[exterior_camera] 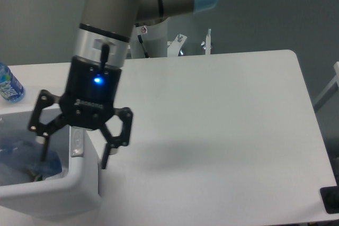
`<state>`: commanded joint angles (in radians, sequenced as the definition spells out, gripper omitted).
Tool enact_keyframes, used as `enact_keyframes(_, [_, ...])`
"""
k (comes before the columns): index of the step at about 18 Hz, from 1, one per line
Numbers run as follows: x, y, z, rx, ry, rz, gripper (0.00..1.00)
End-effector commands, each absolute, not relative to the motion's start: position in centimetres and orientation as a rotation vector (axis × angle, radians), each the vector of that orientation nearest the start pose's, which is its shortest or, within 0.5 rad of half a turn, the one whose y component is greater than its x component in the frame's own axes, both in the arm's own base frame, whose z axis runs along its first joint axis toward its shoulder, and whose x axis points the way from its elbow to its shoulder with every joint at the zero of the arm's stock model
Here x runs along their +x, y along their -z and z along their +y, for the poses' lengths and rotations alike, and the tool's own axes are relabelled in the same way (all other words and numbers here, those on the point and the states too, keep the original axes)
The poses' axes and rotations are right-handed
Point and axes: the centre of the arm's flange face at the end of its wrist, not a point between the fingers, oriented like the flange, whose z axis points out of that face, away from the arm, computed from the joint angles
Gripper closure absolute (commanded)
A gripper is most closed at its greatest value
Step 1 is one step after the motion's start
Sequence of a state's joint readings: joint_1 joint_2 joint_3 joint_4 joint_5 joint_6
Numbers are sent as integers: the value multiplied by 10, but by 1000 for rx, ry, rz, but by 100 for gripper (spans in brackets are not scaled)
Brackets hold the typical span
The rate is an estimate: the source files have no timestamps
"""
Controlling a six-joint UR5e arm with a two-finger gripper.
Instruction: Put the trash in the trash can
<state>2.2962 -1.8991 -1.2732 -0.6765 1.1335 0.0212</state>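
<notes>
The trash can (79,183) is a white bin at the lower left corner of the table. A crushed clear bluish bottle (20,154), part of the trash, lies inside it, free of the fingers. My gripper (74,158) hangs over the bin's right rim with its jaws spread wide and nothing between them. One fingertip (43,153) is over the bin's inside, the other (105,161) is outside the rim over the table. A small grey tab (77,142) shows on the bin's inner right wall. I cannot make out the white paper packet in the bin.
An upright bottle with a blue label (8,85) stands at the table's far left edge, behind the bin. The white table (222,130) stretches to the right. A dark object (330,199) sits off the table's lower right corner.
</notes>
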Motion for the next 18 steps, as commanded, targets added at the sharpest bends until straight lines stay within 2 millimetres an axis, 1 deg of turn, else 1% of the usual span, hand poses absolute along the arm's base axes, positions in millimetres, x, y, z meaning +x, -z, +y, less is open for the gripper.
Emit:
enact_keyframes(1, [-325, -572, 602, -2131, 46, -554, 0])
enact_keyframes(2, [-337, -576, 591, -2129, 15, -552, 0])
enact_keyframes(3, [-346, -584, 578, -2128, -27, -534, 0])
enact_keyframes(5, [-361, -584, 558, -2170, -102, -531, 0])
enact_keyframes(6, [-372, -587, 544, -2193, -158, -551, 0])
enact_keyframes(7, [-377, -592, 532, -2218, -214, -529, 0])
enact_keyframes(9, [-380, -590, 524, -2307, -338, -420, 0])
enact_keyframes(11, [-387, -580, 513, -2421, -448, -350, 0])
enact_keyframes(12, [-384, -579, 509, -2460, -493, -332, 0])
enact_keyframes(14, [-387, -577, 501, -2513, -587, -366, 0])
enact_keyframes(15, [-387, -576, 500, -2527, -612, -377, 0])
enact_keyframes(18, [-387, -569, 498, -2546, -610, -383, 0])
